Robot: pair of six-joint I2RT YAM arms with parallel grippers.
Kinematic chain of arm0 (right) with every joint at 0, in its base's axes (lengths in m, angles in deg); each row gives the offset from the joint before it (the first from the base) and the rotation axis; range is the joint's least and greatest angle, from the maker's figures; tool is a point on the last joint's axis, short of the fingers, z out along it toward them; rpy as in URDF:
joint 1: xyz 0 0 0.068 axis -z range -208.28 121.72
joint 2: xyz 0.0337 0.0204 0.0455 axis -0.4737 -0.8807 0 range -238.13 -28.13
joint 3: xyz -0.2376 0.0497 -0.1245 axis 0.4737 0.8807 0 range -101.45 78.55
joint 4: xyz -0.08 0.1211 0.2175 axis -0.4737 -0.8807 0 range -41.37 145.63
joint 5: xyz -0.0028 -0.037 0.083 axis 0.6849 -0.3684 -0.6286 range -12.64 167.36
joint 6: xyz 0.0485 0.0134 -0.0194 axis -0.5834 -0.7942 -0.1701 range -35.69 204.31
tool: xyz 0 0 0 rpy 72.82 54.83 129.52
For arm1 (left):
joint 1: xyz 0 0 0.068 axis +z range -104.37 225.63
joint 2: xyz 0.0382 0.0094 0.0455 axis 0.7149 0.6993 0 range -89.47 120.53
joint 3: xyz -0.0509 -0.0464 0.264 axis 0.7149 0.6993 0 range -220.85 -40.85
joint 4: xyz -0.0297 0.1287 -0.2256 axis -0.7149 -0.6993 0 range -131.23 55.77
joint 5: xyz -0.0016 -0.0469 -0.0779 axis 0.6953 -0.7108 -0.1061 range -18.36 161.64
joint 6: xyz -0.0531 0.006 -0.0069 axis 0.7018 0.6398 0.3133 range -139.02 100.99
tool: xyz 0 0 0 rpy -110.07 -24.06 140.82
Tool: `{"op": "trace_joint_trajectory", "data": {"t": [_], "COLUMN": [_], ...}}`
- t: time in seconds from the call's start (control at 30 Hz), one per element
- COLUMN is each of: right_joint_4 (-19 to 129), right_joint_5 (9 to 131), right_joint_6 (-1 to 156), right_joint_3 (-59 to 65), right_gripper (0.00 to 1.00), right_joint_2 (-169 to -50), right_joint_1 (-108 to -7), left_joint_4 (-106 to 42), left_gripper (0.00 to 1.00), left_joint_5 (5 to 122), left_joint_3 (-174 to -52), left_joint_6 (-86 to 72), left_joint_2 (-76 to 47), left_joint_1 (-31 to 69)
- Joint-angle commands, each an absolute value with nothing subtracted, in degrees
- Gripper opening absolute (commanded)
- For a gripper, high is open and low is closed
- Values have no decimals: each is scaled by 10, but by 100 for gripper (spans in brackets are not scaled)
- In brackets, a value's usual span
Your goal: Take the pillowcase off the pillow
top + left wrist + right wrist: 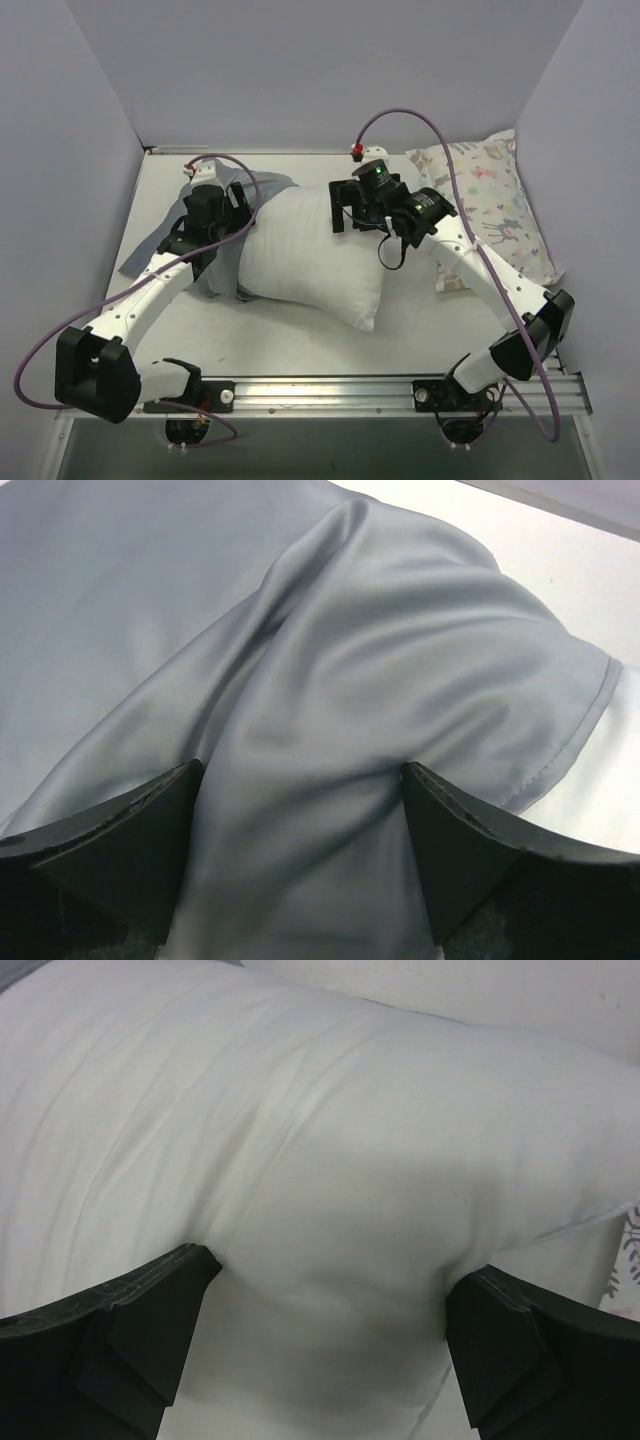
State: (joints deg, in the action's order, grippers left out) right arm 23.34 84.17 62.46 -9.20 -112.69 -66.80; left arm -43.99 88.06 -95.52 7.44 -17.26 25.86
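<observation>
Fingers of the left gripper (pixel 300 865) stand wide around a grey pillowcase (pixel 330 680) fold; the right gripper (pixel 325 1350) likewise straddles the bare white pillow (pixel 315 250), mid-table. Best to anchor the pillow firmly and draw the fabric straight leftward, avoiding bunching.

Plump plain white rectangular pillow (pixel 310 255) lies mid-table, long axis slanting from upper left to lower right, near corner pointing toward arm bases. Most of it bare; surface softly creased, dented in right wrist view (pixel 330 1190). Smooth grey satin-like pillowcase (pixel 215 225) bunched at pillow's left end, covering only that end, loose part spilling flat onto table to left. Left wrist view: pillowcase (pixel 330 700) in long folds, stitched hem along right edge.
</observation>
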Motion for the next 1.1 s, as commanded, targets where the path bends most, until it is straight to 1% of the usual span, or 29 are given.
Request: {"op": "trace_joint_trajectory", "data": {"t": [0.0, 0.03, 0.07, 0.13, 0.17, 0.27, 0.3, 0.37, 0.4, 0.43, 0.5, 0.57, 0.7, 0.73, 0.9, 1.03, 1.07], "right_joint_4": [235, 226, 223, 220, 220, 221, 221, 229, 240, 260, 284, 328, 385, 403, 426, 431, 429], "right_joint_5": [968, 996, 1063, 1100, 1137, 1170, 1152, 1130, 1059, 1017, 979, 978, 954, 954, 934, 952, 960], "right_joint_6": [647, 646, 647, 649, 655, 673, 680, 695, 735, 751, 813, 856, 915, 928, 929, 918, 901], "right_joint_3": [-126, -134, -136, -130, -123, -109, -107, -102, -89, -83, -57, -42, -41, -39, -28, -24, -34], "right_gripper": [100, 100, 100, 100, 100, 100, 100, 100, 100, 100, 100, 100, 100, 100, 100, 99, 83], "right_joint_2": [-1151, -1149, -1144, -1120, -1108, -1072, -1065, -1060, -1062, -1065, -1085, -1124, -1201, -1227, -1281, -1330, -1341], "right_joint_1": [-718, -726, -731, -740, -746, -763, -763, -768, -770, -772, -807, -849, -886, -891, -900, -896, -895], "left_joint_4": [-420, -420, -421, -422, -423, -420, -420, -422, -425, -425, -436, -446, -453, -455, -462, -462, -462], "left_gripper": [86, 84, 76, 66, 57, 40, 30, 21, 14, 10, 4, 2, 0, 0, 0, 0, 0], "left_joint_5": [867, 868, 870, 875, 875, 874, 871, 866, 866, 867, 873, 880, 877, 877, 868, 860, 860], "left_joint_3": [-947, -946, -944, -941, -940, -940, -942, -948, -952, -954, -963, -973, -982, -984, -992, -996, -998], "left_joint_6": [91, 92, 95, 95, 97, 103, 105, 109, 110, 111, 114, 114, 115, 114, 104, 105, 105], "left_joint_2": [-166, -168, -169, -175, -177, -177, -172, -167, -163, -162, -160, -159, -163, -164, -165, -165, -165], "left_joint_1": [256, 256, 256, 256, 256, 256, 256, 256, 256, 256, 256, 256, 257, 257, 258, 259, 260]}}
